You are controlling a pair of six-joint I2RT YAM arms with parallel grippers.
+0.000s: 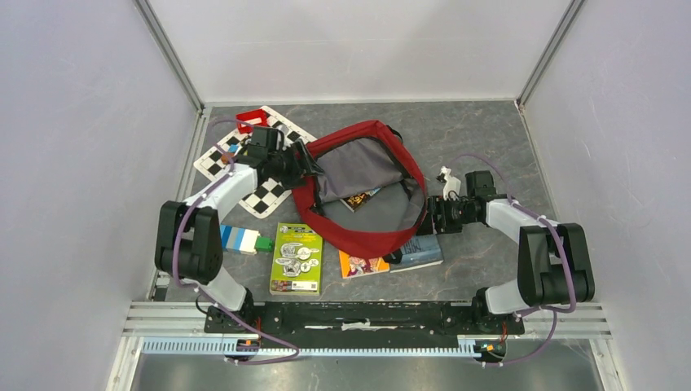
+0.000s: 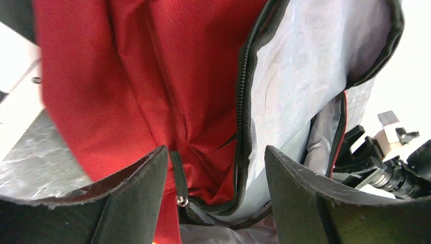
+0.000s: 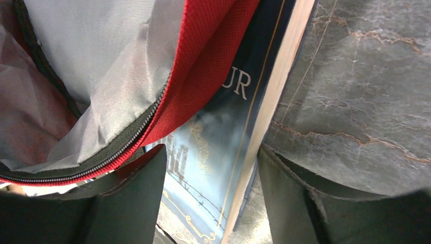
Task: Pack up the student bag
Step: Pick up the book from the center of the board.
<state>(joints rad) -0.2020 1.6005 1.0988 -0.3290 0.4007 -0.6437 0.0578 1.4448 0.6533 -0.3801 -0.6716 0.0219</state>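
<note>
Student bag open, grey marbled table, white walls

On the table lie the bag, a checkerboard, blocks, a green book, an orange book and a blue book.

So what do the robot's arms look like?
Two matching arms: the left arm and right arm have white curved shells with chunky black joints. Thin purple cables loop along each. The fingers are flat, black and wedge-shaped, with scuffed edges.
</note>
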